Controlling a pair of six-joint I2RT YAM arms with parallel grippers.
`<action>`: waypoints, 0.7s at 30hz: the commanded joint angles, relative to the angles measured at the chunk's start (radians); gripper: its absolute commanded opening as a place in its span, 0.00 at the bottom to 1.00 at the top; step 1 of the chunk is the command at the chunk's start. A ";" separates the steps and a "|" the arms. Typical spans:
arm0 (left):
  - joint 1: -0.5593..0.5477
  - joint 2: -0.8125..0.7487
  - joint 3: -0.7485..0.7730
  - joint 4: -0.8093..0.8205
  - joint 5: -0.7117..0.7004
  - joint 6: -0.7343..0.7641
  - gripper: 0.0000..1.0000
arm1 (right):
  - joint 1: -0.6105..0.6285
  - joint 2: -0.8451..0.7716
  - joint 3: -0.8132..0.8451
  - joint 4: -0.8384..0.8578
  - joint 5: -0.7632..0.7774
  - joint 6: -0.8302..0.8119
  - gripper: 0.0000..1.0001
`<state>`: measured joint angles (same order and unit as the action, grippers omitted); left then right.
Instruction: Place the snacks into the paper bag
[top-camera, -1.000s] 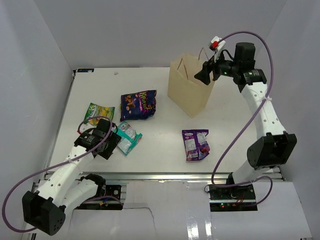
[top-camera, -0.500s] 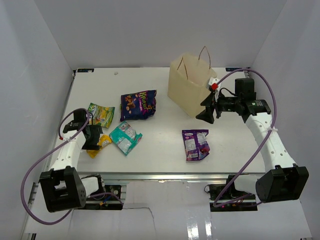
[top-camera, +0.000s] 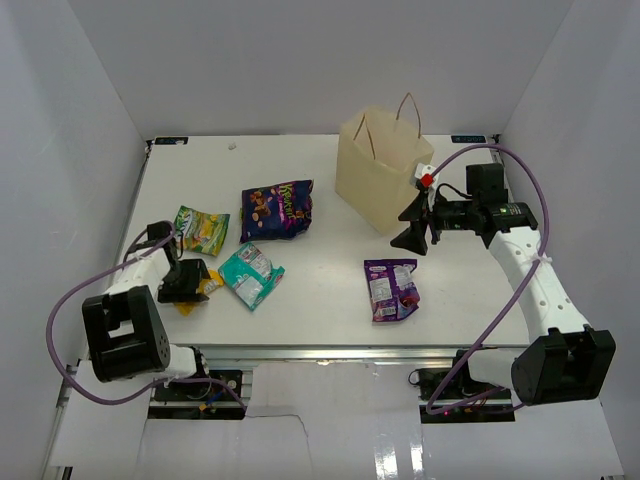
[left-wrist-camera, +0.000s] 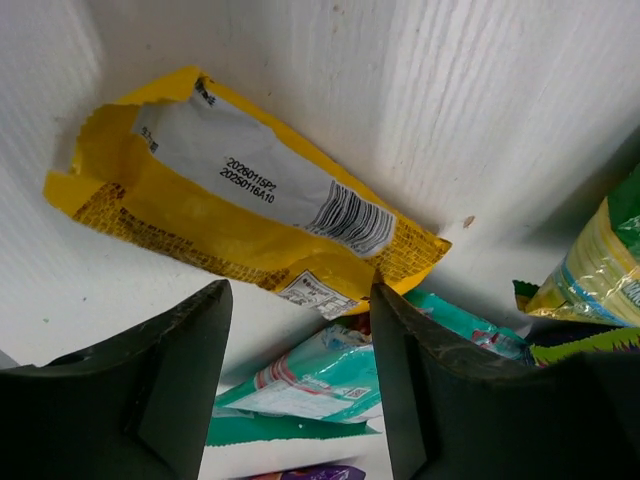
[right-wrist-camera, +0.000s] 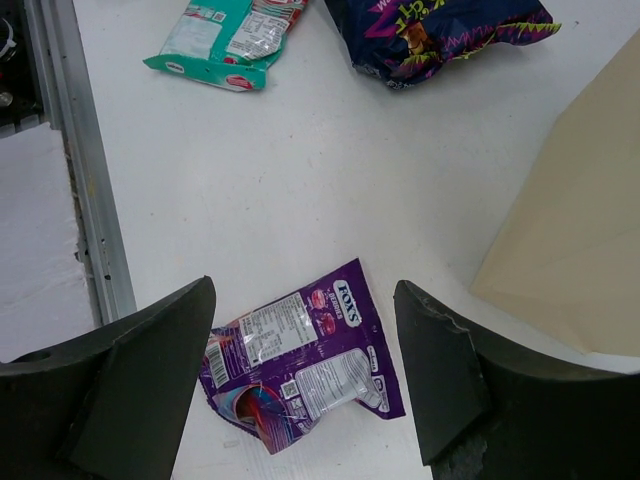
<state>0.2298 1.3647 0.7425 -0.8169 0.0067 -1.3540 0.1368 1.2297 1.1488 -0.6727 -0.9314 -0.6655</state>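
Observation:
The tan paper bag (top-camera: 378, 180) stands upright at the back right, its wall also in the right wrist view (right-wrist-camera: 580, 240). My right gripper (top-camera: 408, 238) (right-wrist-camera: 302, 290) hangs open beside the bag, above a small purple packet (top-camera: 392, 288) (right-wrist-camera: 300, 370). At the left, my left gripper (top-camera: 193, 282) (left-wrist-camera: 297, 300) is open and low over a yellow packet (top-camera: 209, 285) (left-wrist-camera: 230, 215), nothing between its fingers. A teal packet (top-camera: 251, 275) (left-wrist-camera: 330, 380) lies next to it. A green-yellow packet (top-camera: 200, 229) (left-wrist-camera: 600, 265) and a large purple packet (top-camera: 277, 210) (right-wrist-camera: 440, 30) lie farther back.
White walls close in the table (top-camera: 320, 270) on the left, back and right. A metal rail (right-wrist-camera: 90, 200) runs along the near edge. Both arms' cables loop out over the table's sides.
The right gripper has come down from the bag's mouth to beside the bag, over the small purple packet. The left arm swung left over the yellow packet, its jaws narrowing a little.

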 joint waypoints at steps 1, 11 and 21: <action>0.023 0.057 0.000 0.013 -0.040 0.015 0.66 | -0.006 -0.001 0.000 0.007 -0.044 -0.006 0.78; 0.049 0.074 0.003 0.073 -0.053 0.156 0.28 | -0.006 -0.009 0.020 -0.037 -0.073 -0.034 0.78; 0.043 -0.350 0.008 0.152 0.099 0.543 0.00 | 0.102 0.020 0.055 -0.226 -0.156 -0.195 0.77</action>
<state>0.2733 1.1725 0.7528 -0.7315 0.0273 -0.9901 0.1726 1.2366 1.1595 -0.8303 -1.0466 -0.8078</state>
